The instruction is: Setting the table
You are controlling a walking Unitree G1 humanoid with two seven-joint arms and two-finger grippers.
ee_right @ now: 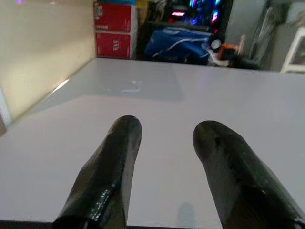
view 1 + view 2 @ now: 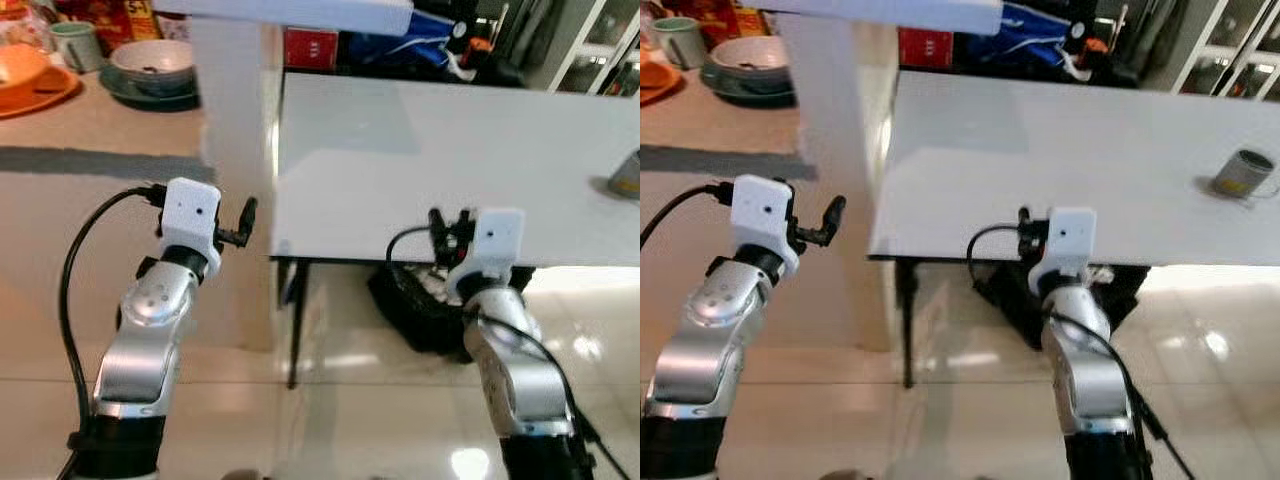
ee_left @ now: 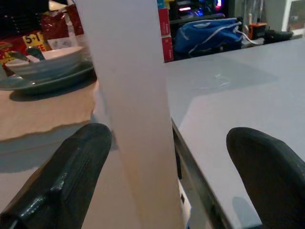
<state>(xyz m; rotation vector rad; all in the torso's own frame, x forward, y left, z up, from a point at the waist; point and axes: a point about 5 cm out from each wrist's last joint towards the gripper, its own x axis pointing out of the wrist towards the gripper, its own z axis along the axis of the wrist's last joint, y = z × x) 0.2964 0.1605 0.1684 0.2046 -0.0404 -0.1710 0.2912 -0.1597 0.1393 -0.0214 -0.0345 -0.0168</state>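
Faintly, a red packet point(image 3: 35, 40) reads "5+1".

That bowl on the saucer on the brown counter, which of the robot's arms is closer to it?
Left. The left tool hovers just below the bowl, by the white pillar. The right tool sits at the white table's near edge, much farther right.

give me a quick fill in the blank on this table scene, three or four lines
1. The bowl sits on a green ____.
2. The white table carries a lone metal ____ near its right edge.
3. The left gripper has its fingers ____.
4. The blue bag lies ____ the table.

Missing words: plate; cup; open; behind
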